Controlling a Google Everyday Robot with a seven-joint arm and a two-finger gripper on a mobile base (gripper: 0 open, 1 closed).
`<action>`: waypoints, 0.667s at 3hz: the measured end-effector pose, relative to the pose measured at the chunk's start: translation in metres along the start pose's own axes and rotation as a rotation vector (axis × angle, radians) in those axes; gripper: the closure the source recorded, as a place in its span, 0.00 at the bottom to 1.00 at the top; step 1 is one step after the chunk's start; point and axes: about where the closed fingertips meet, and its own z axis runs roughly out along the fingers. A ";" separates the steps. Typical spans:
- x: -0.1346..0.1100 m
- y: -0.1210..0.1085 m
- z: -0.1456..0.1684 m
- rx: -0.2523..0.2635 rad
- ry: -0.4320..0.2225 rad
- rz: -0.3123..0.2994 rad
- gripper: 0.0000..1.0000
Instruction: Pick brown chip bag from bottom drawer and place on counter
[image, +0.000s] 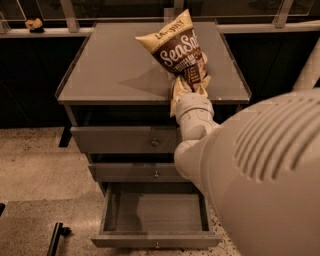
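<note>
Gripper (188, 89) of mine sits at the near right edge of the counter (115, 65), pinched on the lower end of the brown chip bag (175, 45), which leans up and left above the grey top. Big white letters read "Sea Sa"; the rest curls out of sight, and I cannot read the smaller print. Nearest, my white arm (270, 185) fills the right side. Left of it the bottom drawer (155, 212) is pulled out, its tray bare. Above it the middle drawer (135, 171) and top drawer (125, 140) are shut. Left of the bag the counter has open room. Speckled floor (35, 175) lies left of the cabinet, with a pale ledge (50, 32) behind
</note>
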 end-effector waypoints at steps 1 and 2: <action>0.000 0.000 0.000 0.000 0.000 0.000 1.00; 0.000 0.000 0.000 0.000 0.000 0.000 1.00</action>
